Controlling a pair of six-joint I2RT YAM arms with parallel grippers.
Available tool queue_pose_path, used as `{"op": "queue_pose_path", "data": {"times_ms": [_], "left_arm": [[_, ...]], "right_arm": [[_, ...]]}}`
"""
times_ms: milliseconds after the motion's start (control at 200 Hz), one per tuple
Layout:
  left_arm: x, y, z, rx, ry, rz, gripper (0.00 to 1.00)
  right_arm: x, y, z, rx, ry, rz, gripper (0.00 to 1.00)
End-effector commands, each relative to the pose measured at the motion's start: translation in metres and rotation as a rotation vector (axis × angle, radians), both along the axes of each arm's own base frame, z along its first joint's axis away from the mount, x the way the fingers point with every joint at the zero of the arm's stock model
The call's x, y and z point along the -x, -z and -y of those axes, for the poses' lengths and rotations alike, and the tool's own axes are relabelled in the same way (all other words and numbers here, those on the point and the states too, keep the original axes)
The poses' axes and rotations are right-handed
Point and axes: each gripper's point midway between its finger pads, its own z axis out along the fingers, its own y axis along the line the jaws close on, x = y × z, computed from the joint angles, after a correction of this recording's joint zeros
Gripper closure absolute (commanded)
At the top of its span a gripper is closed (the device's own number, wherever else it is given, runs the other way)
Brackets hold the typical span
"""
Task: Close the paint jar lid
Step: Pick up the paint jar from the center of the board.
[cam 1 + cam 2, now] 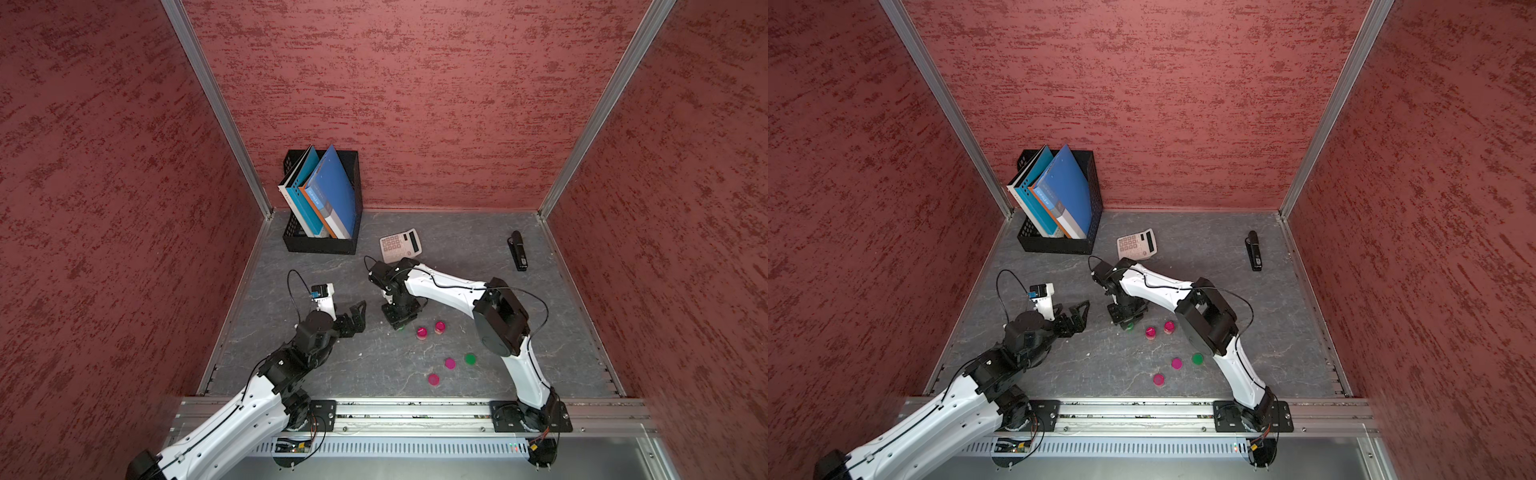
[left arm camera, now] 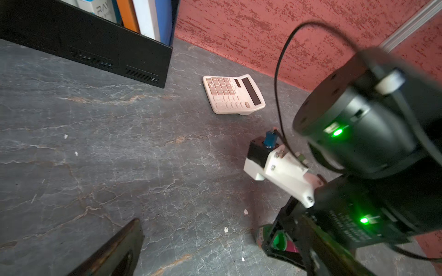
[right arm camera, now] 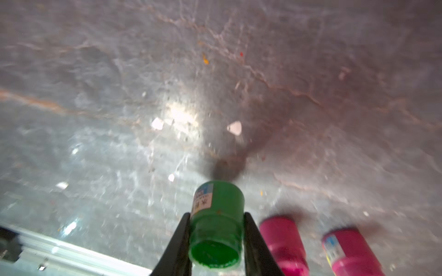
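Green paint jar [image 3: 217, 224], lidless, is clamped mid-table between the right gripper's [image 1: 400, 322] fingers just left of two pink jars [image 1: 422, 332], apparently steadied for capping, while the left gripper [image 1: 355, 318] waits wide open and a green lid [image 1: 470, 358] lies nearer, rightward.

Pink jar [image 3: 282, 241] crowds green jar [image 3: 216, 224]; tabletop [image 1: 374, 357] toward left hand [image 1: 351, 316] bare.

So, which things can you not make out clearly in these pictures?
- Green jar: in both top views the right claw hides nearly all of it.
- Its label: blurred in the right wrist view, unreadable.
- Two pink jars: tops cut off by the picture's edge in the right wrist view; too small in top views to tell whether lidded.
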Motion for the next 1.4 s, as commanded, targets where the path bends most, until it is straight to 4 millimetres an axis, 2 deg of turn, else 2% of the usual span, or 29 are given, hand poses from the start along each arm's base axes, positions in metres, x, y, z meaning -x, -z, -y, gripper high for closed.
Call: {"op": "queue_pose_path", "data": {"times_ms": [0, 115, 230, 316, 436, 446, 481, 611, 867, 1092, 1142, 1252, 1397], "left_arm": [[-0.004, -0.015, 0.022, 0.004, 0.126, 0.121, 0.0], [0.0, -0.028, 0.046, -0.011, 0.266, 0.264, 0.02], [0.01, -0.04, 0.069, -0.08, 0.381, 0.412, 0.03], [0.016, -0.044, 0.083, -0.148, 0.438, 0.462, 0.03], [0.022, -0.053, 0.099, -0.21, 0.471, 0.515, 0.03], [0.022, -0.06, 0.1, -0.202, 0.463, 0.54, 0.03], [0.023, -0.065, 0.104, -0.207, 0.463, 0.561, 0.03], [0.026, -0.076, 0.114, -0.227, 0.467, 0.604, 0.04], [0.03, -0.08, 0.143, -0.281, 0.52, 0.632, 0.1], [0.032, -0.089, 0.152, -0.277, 0.523, 0.651, 0.22], [0.033, -0.09, 0.153, -0.276, 0.522, 0.654, 0.26], [0.034, -0.093, 0.153, -0.273, 0.524, 0.657, 0.45], [0.034, -0.092, 0.154, -0.274, 0.53, 0.652, 0.6]], "right_arm": [[-0.005, -0.073, 0.013, -0.07, 0.01, 0.087, 0.74], [0.004, -0.116, 0.03, -0.101, 0.011, 0.091, 0.73], [0.019, -0.151, 0.036, -0.153, -0.005, 0.064, 0.73], [0.03, -0.168, 0.036, -0.197, -0.017, 0.036, 0.74], [0.039, -0.181, 0.034, -0.231, -0.027, 0.009, 0.74], [0.039, -0.181, 0.034, -0.232, -0.027, 0.008, 0.74], [0.04, -0.183, 0.034, -0.235, -0.029, 0.003, 0.74], [0.044, -0.187, 0.032, -0.252, -0.04, -0.017, 0.74], [0.048, -0.187, 0.029, -0.268, -0.044, -0.038, 0.74], [0.045, -0.184, 0.024, -0.286, -0.043, -0.033, 0.73], [0.045, -0.183, 0.023, -0.286, -0.043, -0.037, 0.73], [0.044, -0.182, 0.022, -0.289, -0.044, -0.037, 0.73], [0.043, -0.182, 0.019, -0.302, -0.044, -0.037, 0.73]]}}
